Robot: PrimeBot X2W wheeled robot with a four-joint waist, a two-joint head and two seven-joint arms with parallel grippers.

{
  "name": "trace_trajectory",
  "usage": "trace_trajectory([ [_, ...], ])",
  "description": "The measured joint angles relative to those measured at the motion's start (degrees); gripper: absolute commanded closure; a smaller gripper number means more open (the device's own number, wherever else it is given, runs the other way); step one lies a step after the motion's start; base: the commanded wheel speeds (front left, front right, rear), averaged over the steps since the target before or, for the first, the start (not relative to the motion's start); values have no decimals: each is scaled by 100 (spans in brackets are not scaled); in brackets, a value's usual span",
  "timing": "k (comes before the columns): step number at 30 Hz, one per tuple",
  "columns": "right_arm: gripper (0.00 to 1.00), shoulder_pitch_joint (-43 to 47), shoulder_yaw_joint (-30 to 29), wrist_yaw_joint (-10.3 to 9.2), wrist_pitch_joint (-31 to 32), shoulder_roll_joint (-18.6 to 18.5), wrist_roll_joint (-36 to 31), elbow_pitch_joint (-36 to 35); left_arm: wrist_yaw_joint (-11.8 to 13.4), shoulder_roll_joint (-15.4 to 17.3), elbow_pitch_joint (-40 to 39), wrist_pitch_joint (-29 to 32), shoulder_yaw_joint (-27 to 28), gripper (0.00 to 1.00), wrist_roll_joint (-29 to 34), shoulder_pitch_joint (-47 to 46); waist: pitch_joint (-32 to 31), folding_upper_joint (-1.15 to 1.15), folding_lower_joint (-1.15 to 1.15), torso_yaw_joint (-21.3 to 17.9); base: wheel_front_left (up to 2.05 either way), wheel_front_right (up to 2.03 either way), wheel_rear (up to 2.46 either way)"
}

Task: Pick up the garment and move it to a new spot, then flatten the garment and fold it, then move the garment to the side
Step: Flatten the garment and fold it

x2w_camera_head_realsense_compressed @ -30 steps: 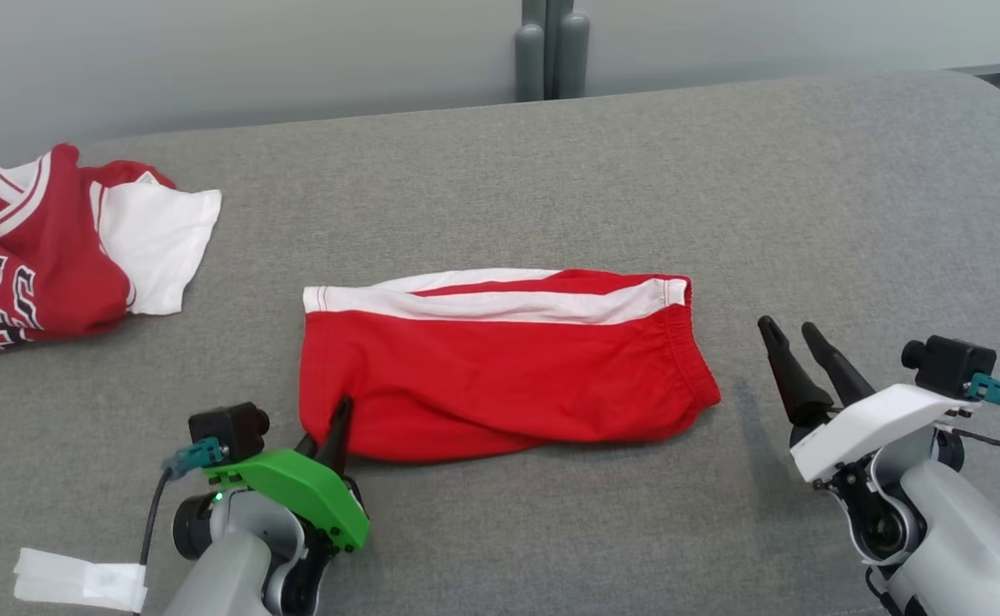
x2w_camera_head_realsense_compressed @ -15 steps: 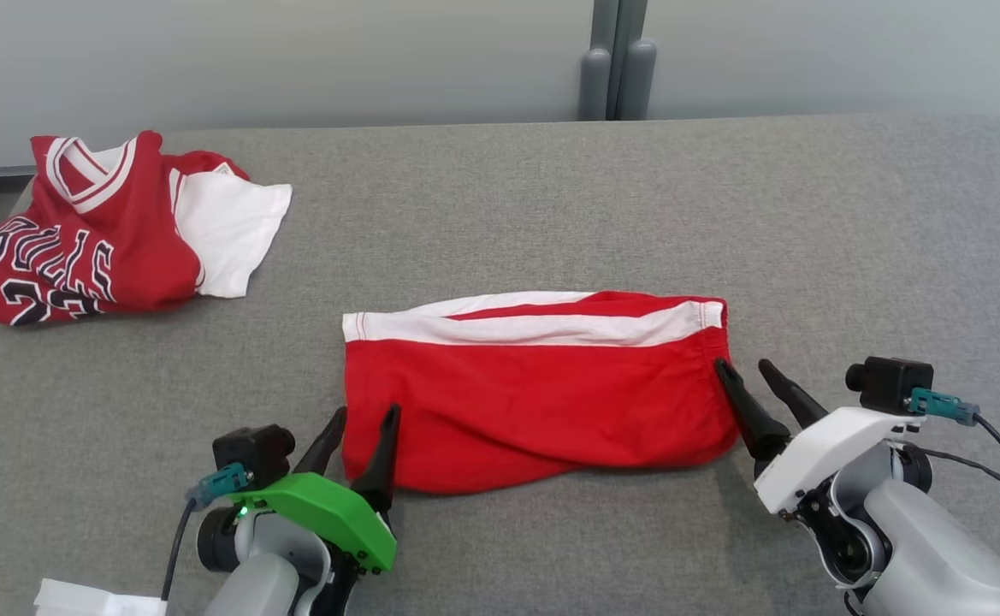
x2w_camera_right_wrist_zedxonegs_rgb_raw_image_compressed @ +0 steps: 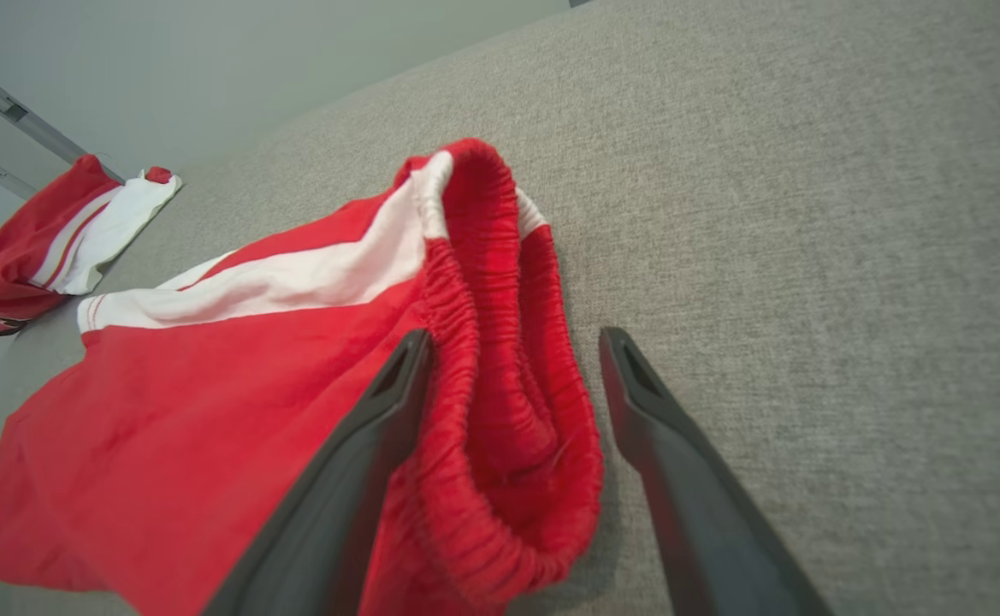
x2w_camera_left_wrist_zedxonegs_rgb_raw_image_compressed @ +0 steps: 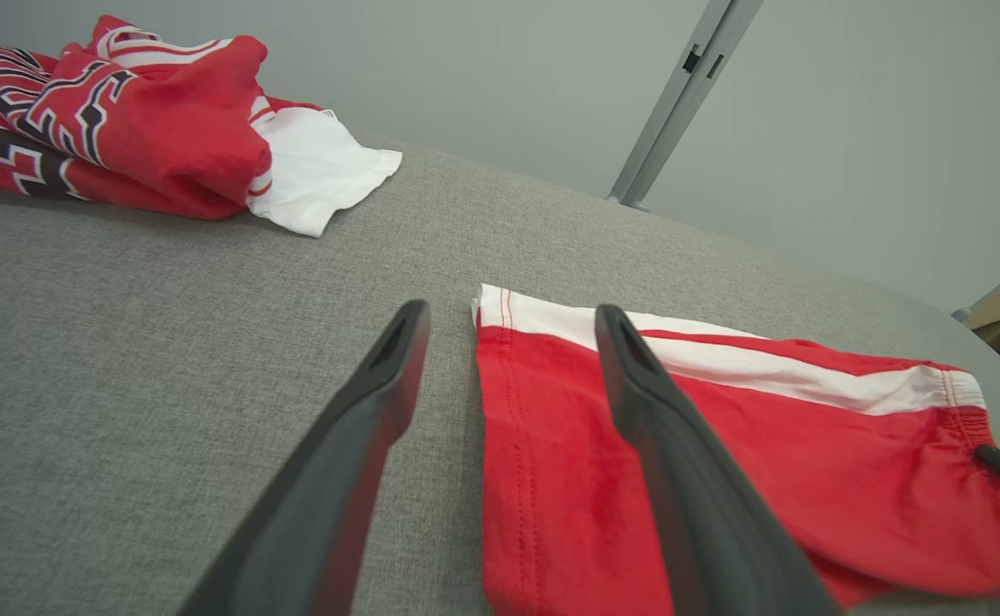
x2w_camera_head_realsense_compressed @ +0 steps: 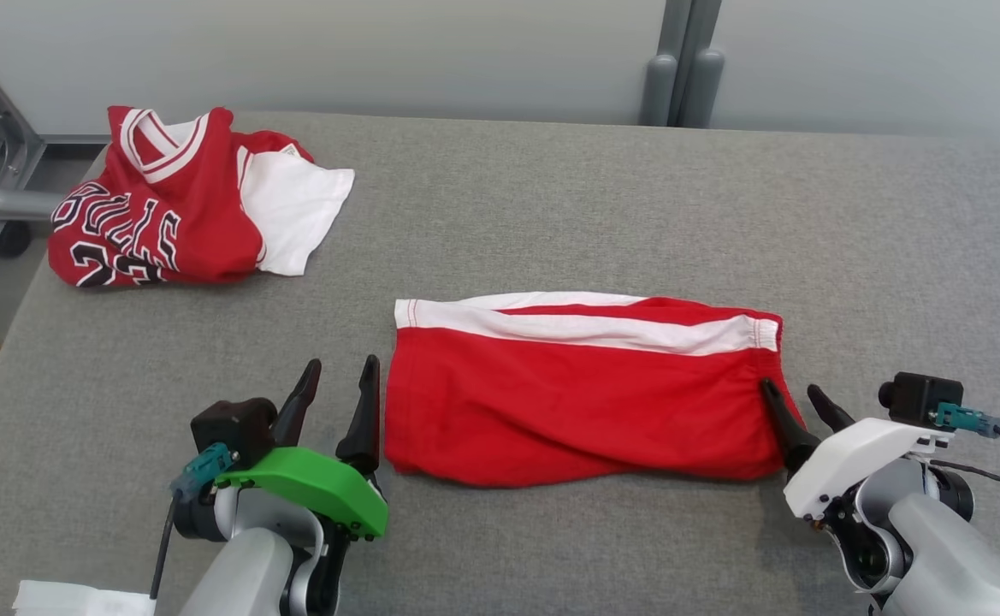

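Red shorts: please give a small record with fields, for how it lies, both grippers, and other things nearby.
garment: red shorts, flat, seemingly folded lengthwise, white stripe on far side
support: grey padded surface
waistband: toward robot's right
left gripper: open, beside the shorts' left end, holding nothing
right gripper: open, straddling the waistband
other item: red and white jersey, far left, apart from shorts
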Motion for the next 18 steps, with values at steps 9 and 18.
trace_trajectory([
  [9, 0, 195, -480, -41, -1, 261, 660, 278, 119, 1, -312, -1, 29, 0, 53, 269, 22, 0, 0, 309, 0, 0, 0],
  [18, 13, 229, -537, 46, -1, 367, 801, 414, 211, 44, -624, -19, 162, 0, 67, 474, 41, 0, 0, 353, 0, 0, 0],
])
